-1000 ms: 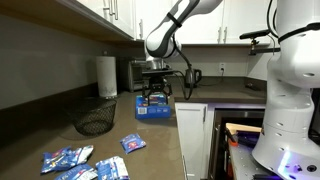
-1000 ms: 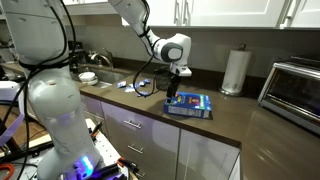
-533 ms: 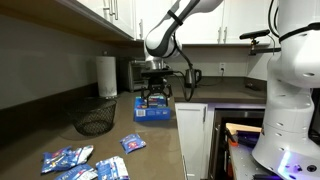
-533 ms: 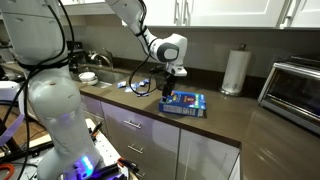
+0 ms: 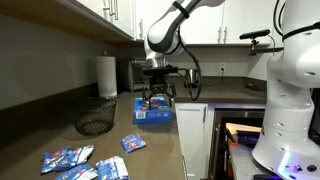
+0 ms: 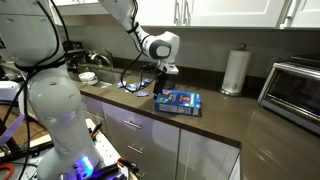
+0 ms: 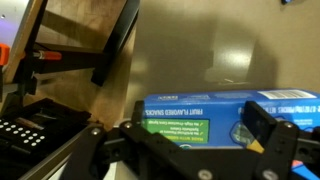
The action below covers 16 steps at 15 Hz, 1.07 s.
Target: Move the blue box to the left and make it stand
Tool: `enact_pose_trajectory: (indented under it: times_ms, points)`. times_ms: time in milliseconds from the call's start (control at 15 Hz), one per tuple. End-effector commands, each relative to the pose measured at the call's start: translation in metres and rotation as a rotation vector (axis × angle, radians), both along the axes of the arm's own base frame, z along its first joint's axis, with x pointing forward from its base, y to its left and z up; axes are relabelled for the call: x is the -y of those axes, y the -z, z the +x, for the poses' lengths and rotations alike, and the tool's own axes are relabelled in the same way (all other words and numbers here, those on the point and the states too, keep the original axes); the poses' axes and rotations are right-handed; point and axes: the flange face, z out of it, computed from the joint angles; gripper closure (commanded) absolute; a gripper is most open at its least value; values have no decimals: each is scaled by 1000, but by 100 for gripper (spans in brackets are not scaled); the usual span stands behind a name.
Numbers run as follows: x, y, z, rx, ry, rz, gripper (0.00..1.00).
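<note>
Exterior: gripper (image 5: 153, 98) has dragged blue box (image 5: 152, 111) slightly sideways; jaws spread, nothing clamped. One box, roughly five snack packets (image 5: 133, 143).
Exterior: blue box (image 6: 178, 101) has shifted along the counter (image 6: 250, 118) and still lies flat, so standing it is pending.
Wrist: one blue box (image 7: 215, 115) lies under the open jaws.

A: You asked how the countertop (image 7: 190, 50) looks?
B: Dark, smooth, polished (it throws back soft reflections), like stone.
A: And your blue box (image 7: 215, 112)?
B: Printed cardboard, faintly glossy. You've also got crinkly, shiny film on the snack packets (image 5: 68, 158), black wire mesh for the basket (image 5: 95, 122), and matt white paper on the towel roll (image 5: 106, 76). Your toaster oven (image 6: 295, 85) shows silvery metal.
</note>
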Motion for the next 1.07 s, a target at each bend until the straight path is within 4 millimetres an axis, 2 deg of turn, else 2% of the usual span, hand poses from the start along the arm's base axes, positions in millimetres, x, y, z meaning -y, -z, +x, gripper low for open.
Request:
enact_pose_trajectory:
  times_ms: [0, 400, 600, 1000]
  points:
    - [-3, -24, -18, -5, -8, 10, 0]
    - [14, -67, -16, 64, -37, -20, 0]
    - [30, -84, -13, 134, -70, -47, 0]
    - [88, -123, -5, 259, -233, -45, 0]
